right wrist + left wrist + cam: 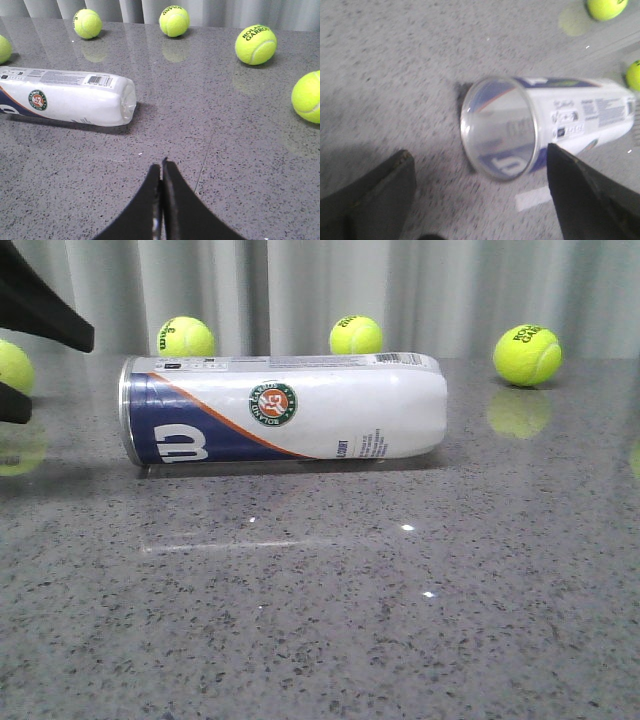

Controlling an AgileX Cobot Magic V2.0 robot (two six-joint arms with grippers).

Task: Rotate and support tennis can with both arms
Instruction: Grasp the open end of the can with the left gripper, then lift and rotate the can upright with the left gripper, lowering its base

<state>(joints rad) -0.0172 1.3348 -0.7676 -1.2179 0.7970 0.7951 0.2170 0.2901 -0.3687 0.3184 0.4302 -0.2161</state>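
The tennis can (285, 408) lies on its side on the grey table, its silver-rimmed open end to the left and its white closed end to the right. My left gripper (55, 375) is at the far left, just off the open end, not touching it. In the left wrist view the can's open mouth (500, 127) lies ahead between the wide-open black fingers (590, 195) of my left gripper (477, 150). My right gripper (161, 167) is shut and empty, held above the table, well short of the can's closed end (70, 95). It does not show in the front view.
Several yellow-green tennis balls lie around the grey speckled table (320, 620): behind the can (185, 337) (355, 335), at the back right (527, 354) and at the far left (12, 365). Another ball (307, 96) lies to the right of my right gripper. A curtain hangs behind.
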